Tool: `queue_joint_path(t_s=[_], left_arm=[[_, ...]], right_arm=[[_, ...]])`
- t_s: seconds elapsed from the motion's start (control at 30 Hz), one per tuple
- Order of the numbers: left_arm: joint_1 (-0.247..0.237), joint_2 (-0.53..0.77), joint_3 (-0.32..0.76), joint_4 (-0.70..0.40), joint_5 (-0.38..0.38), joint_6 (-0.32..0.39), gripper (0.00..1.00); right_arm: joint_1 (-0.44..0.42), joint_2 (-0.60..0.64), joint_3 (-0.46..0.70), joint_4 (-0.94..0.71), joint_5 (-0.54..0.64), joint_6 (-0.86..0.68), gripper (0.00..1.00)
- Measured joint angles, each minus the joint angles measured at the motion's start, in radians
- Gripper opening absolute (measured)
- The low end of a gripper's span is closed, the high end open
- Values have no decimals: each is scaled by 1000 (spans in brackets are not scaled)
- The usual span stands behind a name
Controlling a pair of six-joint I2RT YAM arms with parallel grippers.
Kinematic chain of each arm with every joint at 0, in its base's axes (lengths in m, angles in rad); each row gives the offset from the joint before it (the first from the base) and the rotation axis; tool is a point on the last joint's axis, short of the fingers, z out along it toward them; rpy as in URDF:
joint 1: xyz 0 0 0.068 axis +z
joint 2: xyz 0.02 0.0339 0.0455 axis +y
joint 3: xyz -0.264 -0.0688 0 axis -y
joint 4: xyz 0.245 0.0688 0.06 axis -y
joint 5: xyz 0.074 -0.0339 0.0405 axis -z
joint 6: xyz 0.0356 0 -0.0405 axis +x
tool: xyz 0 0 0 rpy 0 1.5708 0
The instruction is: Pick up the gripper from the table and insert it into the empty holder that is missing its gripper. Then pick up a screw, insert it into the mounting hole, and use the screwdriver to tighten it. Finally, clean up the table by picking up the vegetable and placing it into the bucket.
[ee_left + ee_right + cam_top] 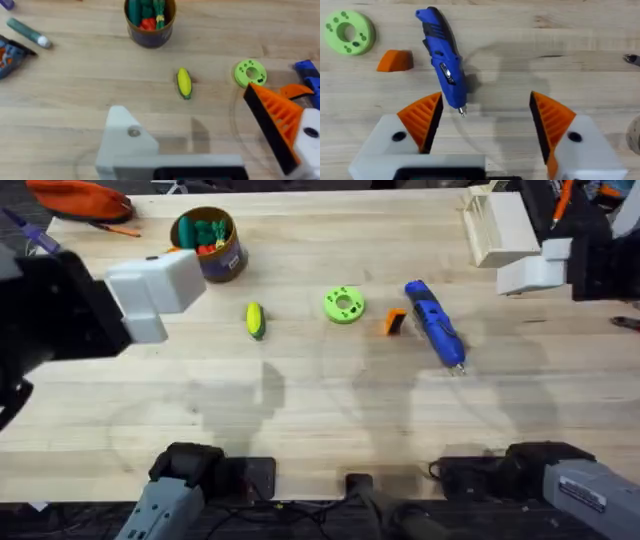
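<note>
The small orange gripper [395,322] [395,60] lies on the table just left of the blue screwdriver [435,325] [442,57]. My left gripper [187,115] is open and holds nothing. One of its fingers is the bare white holder [125,140], the other carries an orange ribbed pad. It hovers at the table's left [160,282], short of the yellow-green vegetable [255,320] [184,82]. My right gripper [486,100] [535,272] is open, with both orange pads on. In the right wrist view the screwdriver's bit points into its gap. The bucket [208,242] [149,20] stands at the back left. The screw is out of view.
A bright green disc [343,304] [250,73] [349,32] sits between the vegetable and the orange gripper. The bucket holds green and red toy vegetables. A grey-green marker [27,32] and an orange pouch [80,200] lie at the far left, and a wooden rack [500,225] at the back right.
</note>
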Motion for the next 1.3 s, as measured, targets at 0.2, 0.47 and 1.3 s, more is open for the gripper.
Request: queue_joint_path(t_s=[0.2, 0.47, 1.3], left_arm=[[32, -34, -123, 213, 6, 43, 986], [65, -266, -527, 619, 142, 84, 985], [80, -663, -1171, 1067, 967, 158, 986]], right_arm=[[0, 0, 0, 0, 0, 0, 992], [0, 0, 0, 0, 0, 0, 992], [0, 0, 0, 0, 0, 0, 992]])
